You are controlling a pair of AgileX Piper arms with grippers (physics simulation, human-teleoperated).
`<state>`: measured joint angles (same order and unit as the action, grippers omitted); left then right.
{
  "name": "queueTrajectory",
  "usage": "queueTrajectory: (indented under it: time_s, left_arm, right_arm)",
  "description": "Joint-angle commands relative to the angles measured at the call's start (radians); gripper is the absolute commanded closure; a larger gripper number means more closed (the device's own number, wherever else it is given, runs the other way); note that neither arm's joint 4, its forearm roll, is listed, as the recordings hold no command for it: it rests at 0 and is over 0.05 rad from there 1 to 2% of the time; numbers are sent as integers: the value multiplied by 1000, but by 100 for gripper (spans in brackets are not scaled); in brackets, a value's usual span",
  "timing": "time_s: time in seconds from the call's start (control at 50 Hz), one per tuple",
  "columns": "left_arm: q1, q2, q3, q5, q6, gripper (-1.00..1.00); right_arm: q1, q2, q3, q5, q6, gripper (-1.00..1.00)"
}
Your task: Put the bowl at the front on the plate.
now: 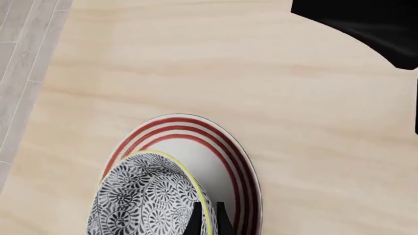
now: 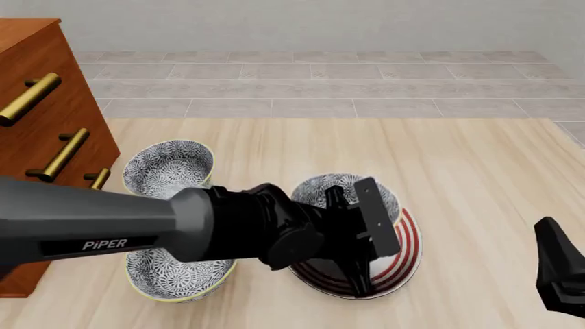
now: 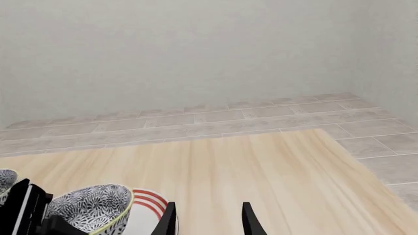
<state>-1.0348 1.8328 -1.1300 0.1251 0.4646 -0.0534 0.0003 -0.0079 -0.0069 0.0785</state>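
Black-and-white-patterned bowl [image 2: 346, 193] over the plate [image 2: 407, 250], rim pinched in the left gripper [image 1: 207, 223]; right gripper [image 3: 207, 220] empty, parted.

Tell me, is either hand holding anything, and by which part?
The left hand grips the bowl by its rim, one finger inside and one outside, over the plate. The right hand holds nothing.

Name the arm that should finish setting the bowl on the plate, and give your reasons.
Left. The left gripper grips the bowl by its rim, over the plate. The right gripper is open, holds nothing, and sits off to the side.
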Motion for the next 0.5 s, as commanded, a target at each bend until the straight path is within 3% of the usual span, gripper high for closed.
queueTrajectory:
  time_s: [0.02, 0.5]
  left_arm:
    - [-1, 22, 4, -18, -2, 100]
    - [-19, 54, 38, -60, -21, 100]
  right_arm:
    - [-2, 0, 3, -5, 1, -100]
    - [-3, 0, -2, -2, -1, -100]
